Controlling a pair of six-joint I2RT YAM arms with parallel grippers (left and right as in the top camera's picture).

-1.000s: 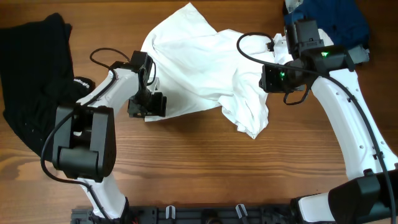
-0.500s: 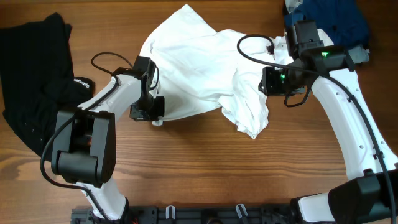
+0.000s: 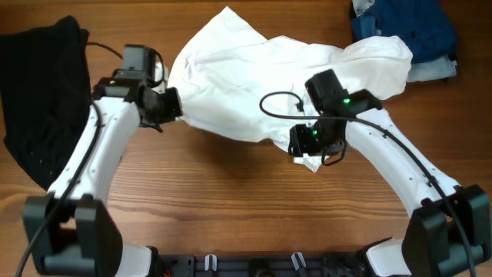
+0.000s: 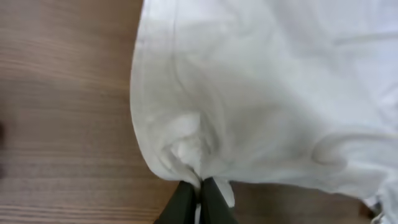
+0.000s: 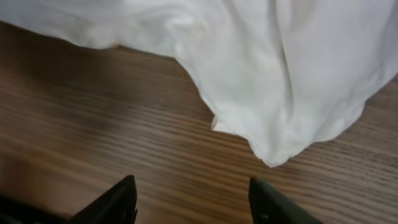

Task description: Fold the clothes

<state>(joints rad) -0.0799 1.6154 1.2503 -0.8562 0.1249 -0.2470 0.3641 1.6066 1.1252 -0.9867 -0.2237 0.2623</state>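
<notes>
Step in hand looked like flattening before any fold: the white T-shirt [image 3: 254,77] lay bunched on the surface [image 3: 231,208], w/ the left end effector [image 4: 200,191] clenched on its left edge, fabric pinched betw. the tips. The right end effector [image 5: 194,202] hung released & empty just beside the shirt's near corner; next it prob. had to grip that corner, then both pull apart.

No text, label, brand or number is legible in any view.

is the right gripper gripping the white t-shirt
No, the right gripper has its fingers apart over the wooden table, and the white T-shirt lies ahead of them, not between.
</notes>
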